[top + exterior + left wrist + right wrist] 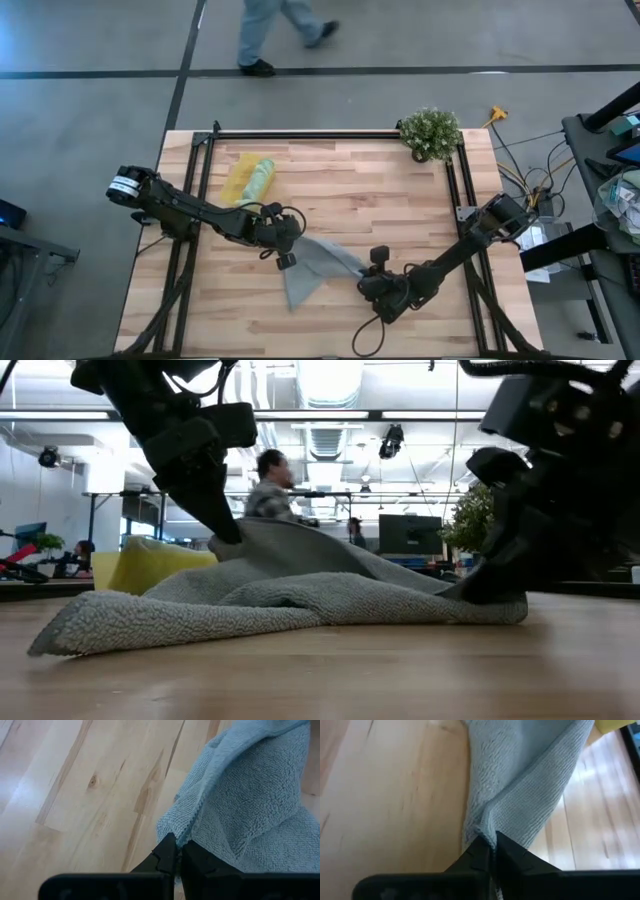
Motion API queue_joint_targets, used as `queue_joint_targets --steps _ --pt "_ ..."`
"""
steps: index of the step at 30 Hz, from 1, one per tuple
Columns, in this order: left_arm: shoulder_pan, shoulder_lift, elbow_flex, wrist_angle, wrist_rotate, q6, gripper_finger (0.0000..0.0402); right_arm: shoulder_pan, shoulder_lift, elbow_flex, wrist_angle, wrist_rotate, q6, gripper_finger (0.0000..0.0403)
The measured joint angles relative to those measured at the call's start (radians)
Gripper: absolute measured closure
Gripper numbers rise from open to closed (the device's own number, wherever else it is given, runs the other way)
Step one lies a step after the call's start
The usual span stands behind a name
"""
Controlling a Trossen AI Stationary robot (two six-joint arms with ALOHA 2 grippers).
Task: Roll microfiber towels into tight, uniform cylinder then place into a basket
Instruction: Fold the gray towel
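Both grippers, left [287,251] and right [372,268], pinch opposite towel [315,265] edges (basket [246,178] waits); pull evenly, flatten before rolling.

- The towel [315,268] lies on the table [400,200], near the middle, toward the front edge.
- The left gripper [290,243] pinches its left end; the right gripper [368,283] pinches its right end.
- The basket [240,180] sits behind, toward the back-left corner.
- The plant [430,133] stands at the back-right corner.

Two towels, one grey-blue [315,265] and one green [260,178]; one basket [240,180]; one plant [430,132].
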Motion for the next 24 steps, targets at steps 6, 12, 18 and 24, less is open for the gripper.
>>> queue_joint_targets --steps 6,12,18,24 --pt "0.000 0.000 0.006 0.000 0.000 0.048 0.0402 0.014 -0.008 0.033 -0.008 0.055 -0.026 0.0394" --pt "0.000 -0.013 0.006 -0.002 0.000 0.071 0.0402 0.053 -0.026 0.120 -0.117 0.110 -0.056 0.0394" --pt "-0.008 -0.064 0.006 -0.003 0.000 0.075 0.0402 0.102 -0.027 0.247 -0.252 0.098 -0.053 0.0394" --pt "-0.063 -0.133 0.009 -0.002 -0.011 0.074 0.0402 0.151 -0.027 0.392 -0.412 0.194 0.027 0.0394"
